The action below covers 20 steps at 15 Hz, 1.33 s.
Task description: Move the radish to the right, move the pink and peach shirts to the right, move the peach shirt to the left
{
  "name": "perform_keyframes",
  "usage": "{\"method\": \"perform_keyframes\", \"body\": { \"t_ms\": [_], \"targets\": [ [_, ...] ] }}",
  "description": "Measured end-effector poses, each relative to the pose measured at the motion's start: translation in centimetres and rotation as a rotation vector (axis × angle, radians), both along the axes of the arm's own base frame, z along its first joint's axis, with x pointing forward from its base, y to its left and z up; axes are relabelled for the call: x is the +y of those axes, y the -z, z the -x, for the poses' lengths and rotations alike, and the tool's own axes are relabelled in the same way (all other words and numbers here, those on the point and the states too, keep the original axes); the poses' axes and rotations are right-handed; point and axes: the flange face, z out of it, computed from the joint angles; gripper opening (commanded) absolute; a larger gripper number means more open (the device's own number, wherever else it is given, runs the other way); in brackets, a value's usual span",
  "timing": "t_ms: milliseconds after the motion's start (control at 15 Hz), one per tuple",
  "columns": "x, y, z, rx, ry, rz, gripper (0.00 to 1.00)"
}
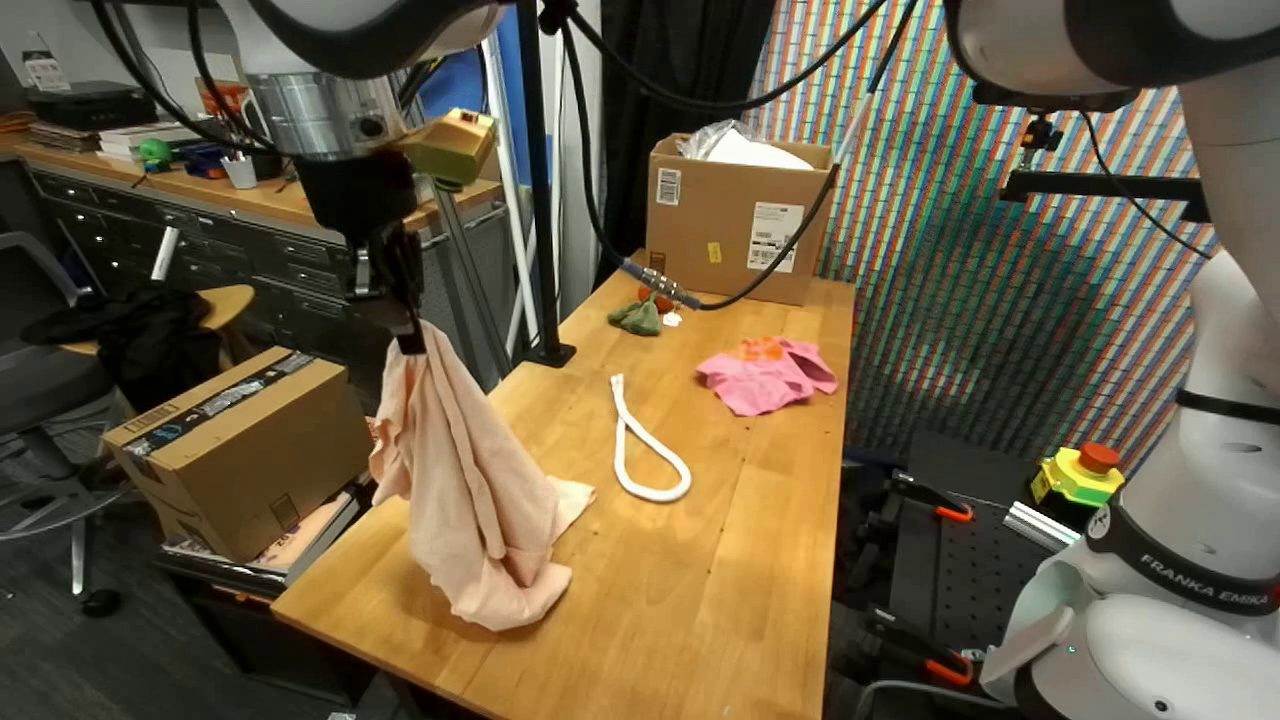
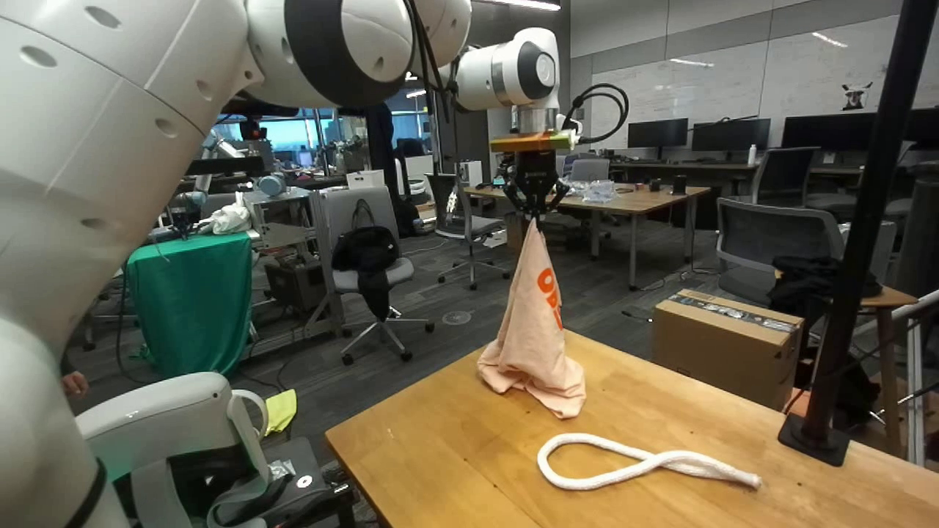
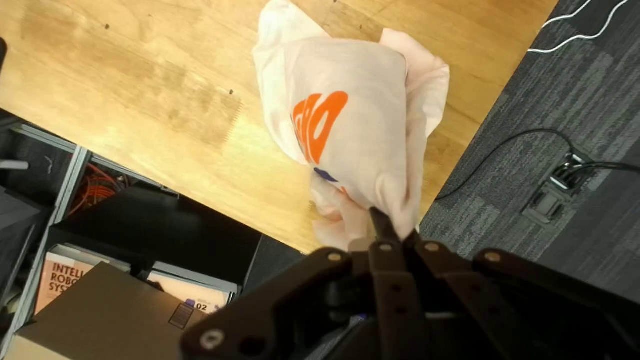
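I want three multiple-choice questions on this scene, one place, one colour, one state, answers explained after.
1. Where is the crumpled pink cloth shirt?
A) on the floor
B) on the wooden table
C) over a chair

2. What colour is the large lettering on the peach cloth shirt?
A) orange
B) green
C) black

3. How is the peach cloth shirt?
A) folded flat
B) rolled up
C) held up by the black jaws

1 B: an exterior view shows it lying there.
2 A: orange shows in the wrist view.
3 C: in both exterior views it hangs from them.

The gripper (image 2: 536, 218) apparently pinches 1 peach shirt (image 2: 527, 337).
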Motion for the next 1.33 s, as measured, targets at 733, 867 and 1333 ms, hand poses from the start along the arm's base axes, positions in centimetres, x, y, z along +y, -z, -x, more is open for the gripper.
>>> {"method": "perform_keyframes", "body": {
  "t_ms": [733, 867, 1333],
  "targets": [
    [-0.8, 2.1, -2.9, -0.048, 0.039, -0.079, 0.43],
    [-1.0, 1.9, -3.0, -0.045, 0.042, -0.078, 0.57],
    [-2.9, 0.8, -2.5, 0.021, 0.065, -0.043, 1.0]
  ]
}}
